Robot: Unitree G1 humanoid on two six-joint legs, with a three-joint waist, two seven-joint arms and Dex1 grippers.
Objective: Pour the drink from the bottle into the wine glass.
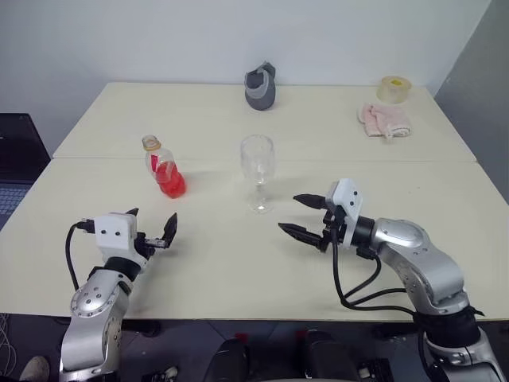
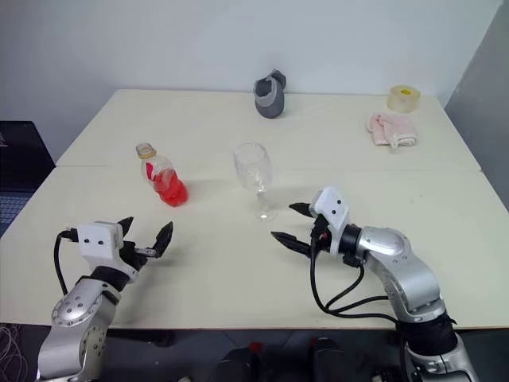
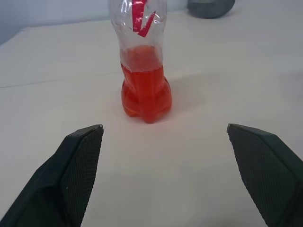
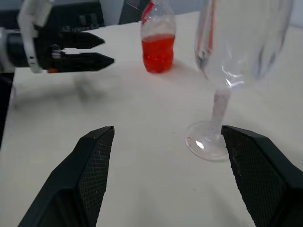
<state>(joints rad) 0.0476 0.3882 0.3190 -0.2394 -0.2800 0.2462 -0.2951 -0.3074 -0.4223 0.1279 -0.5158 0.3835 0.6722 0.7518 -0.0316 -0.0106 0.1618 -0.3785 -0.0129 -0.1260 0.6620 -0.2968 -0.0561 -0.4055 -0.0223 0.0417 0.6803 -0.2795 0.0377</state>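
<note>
In the head view we see the bottle (image 1: pixel 163 168) standing upright on the cream worktop (image 1: pixel 238 263), with the drink (image 1: pixel 170 182) filling its lower part. The wine glass (image 1: pixel 258 172) stands upright at about 3 o'clock from the bottle, apart from it. The left gripper (image 1: pixel 151 228) is at about 6 o'clock from the bottle, its forearm rising from the near edge and pointing level toward the bottle; its fingers (image 1: pixel 169 230) are spread and hold nothing. The right gripper (image 1: pixel 301 215) is at about 4 o'clock from the glass, near the foot; the arm is bent at the elbow and points left, fingers released.

In the left wrist view we see the bottle straight ahead between the two spread fingers, not touching them.

In the right wrist view we see the glass foot just beside one finger (image 4: pixel 258 177), the gripper parted and empty.
</note>
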